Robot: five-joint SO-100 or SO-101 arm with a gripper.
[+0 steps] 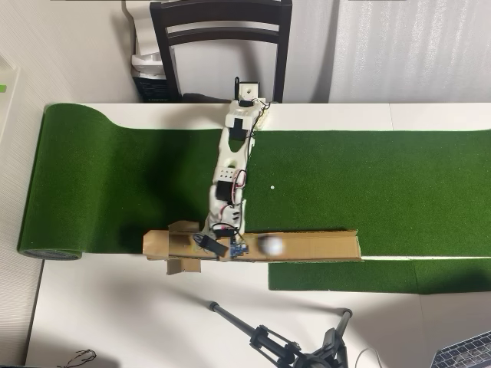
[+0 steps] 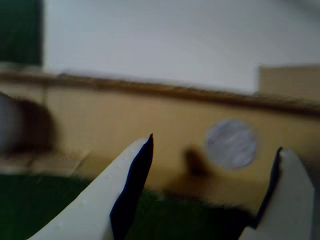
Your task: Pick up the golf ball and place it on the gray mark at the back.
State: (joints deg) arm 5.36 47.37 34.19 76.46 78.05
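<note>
In the overhead view the white golf ball (image 1: 271, 245) lies blurred on the cardboard strip (image 1: 322, 246), just right of my gripper (image 1: 222, 248). In the wrist view my gripper (image 2: 215, 142) is open and empty, with its two fingers low in the frame. The round gray mark (image 2: 231, 144) sits on the cardboard between and beyond the fingertips. A blurred grey-white shape at the left edge of the wrist view looks like the ball (image 2: 7, 123). The gray mark does not show in the overhead view.
The cardboard strip lies along the front edge of the green putting mat (image 1: 368, 184) on a white table (image 1: 115, 314). A small tripod (image 1: 284, 341) lies in front. A dark chair (image 1: 222, 38) stands behind the arm's base.
</note>
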